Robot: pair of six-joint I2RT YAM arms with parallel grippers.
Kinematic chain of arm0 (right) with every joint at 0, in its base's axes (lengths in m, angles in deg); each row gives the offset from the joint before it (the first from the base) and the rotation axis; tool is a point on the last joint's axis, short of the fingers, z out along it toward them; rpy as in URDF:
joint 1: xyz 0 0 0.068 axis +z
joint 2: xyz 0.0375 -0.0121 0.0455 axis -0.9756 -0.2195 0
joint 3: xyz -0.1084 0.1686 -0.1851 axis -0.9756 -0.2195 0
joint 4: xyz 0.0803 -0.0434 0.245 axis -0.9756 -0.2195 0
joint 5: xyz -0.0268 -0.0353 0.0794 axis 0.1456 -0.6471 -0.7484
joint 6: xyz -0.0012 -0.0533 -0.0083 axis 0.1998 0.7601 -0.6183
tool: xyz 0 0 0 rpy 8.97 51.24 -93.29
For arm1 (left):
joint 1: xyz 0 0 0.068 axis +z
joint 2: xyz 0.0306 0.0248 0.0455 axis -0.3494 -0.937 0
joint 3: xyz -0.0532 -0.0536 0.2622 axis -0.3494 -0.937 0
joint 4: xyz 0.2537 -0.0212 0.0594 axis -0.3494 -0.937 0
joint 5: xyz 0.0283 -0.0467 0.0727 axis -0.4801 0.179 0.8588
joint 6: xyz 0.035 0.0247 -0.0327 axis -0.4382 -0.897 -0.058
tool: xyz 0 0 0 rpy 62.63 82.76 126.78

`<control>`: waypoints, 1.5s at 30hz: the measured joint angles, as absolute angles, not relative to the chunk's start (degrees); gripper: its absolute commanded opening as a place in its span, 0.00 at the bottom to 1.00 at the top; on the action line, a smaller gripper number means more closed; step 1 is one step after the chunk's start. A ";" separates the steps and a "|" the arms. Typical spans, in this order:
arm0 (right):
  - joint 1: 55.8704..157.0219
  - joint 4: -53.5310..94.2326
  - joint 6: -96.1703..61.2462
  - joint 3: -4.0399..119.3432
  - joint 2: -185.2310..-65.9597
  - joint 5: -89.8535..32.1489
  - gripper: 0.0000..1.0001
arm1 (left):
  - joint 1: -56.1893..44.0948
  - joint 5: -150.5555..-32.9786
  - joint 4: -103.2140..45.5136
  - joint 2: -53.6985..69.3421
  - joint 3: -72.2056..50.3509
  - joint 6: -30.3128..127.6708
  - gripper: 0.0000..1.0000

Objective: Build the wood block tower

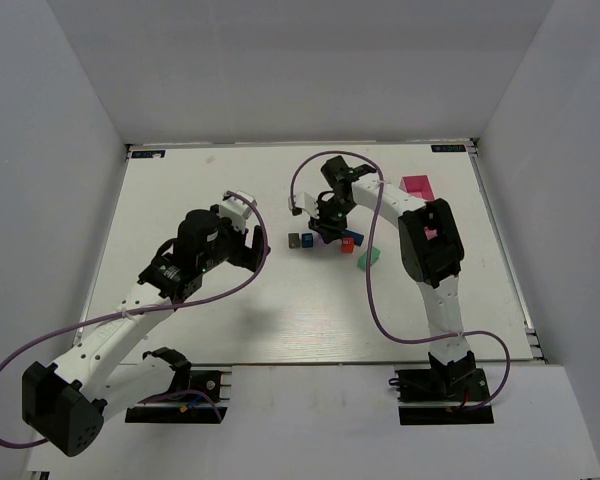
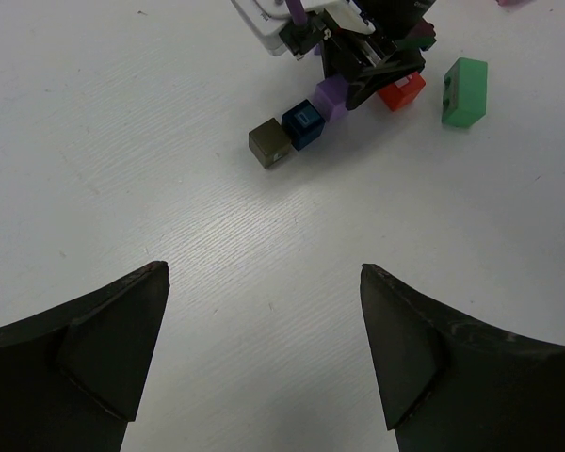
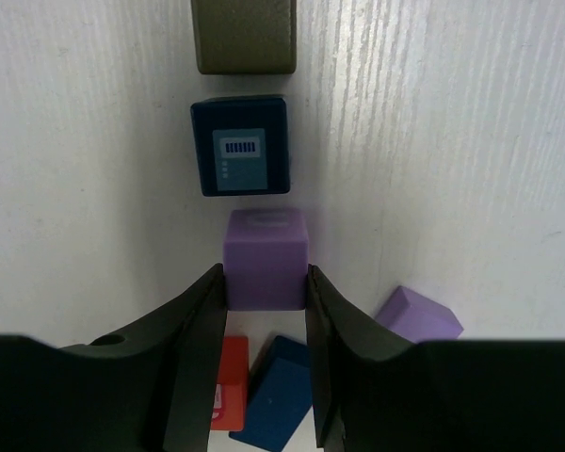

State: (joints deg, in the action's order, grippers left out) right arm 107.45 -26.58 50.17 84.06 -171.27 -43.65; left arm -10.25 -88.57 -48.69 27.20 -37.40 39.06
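Observation:
My right gripper [image 3: 266, 278] is shut on a purple cube [image 3: 266, 254], its fingers pressed against both sides. The cube stands in line with a dark blue cube [image 3: 240, 146] and a dark grey block [image 3: 244, 36] beyond it. A red block [image 3: 231, 391], a blue block [image 3: 278, 391] and a second purple block [image 3: 416, 315] lie under the fingers. From above, the right gripper [image 1: 325, 232] hangs over this cluster, and a green block [image 1: 369, 258] lies to its right. My left gripper [image 2: 264, 273] is open and empty, well short of the blocks [image 2: 304, 123].
A pink tray [image 1: 417, 187] sits at the back right, behind the right arm. The left gripper [image 1: 255, 245] hovers left of the dark grey block [image 1: 294, 241]. The white table ends at walls on three sides.

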 measured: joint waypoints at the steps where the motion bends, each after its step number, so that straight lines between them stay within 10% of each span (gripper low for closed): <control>1: 107.45 -26.82 50.41 84.52 -171.45 -43.49 0.19 | -10.25 -88.54 -48.69 27.20 -37.40 39.06 0.92; 45: 108.52 -28.51 53.91 85.41 -172.00 -44.02 0.20 | -10.25 -90.40 -48.71 27.31 -37.34 39.03 0.94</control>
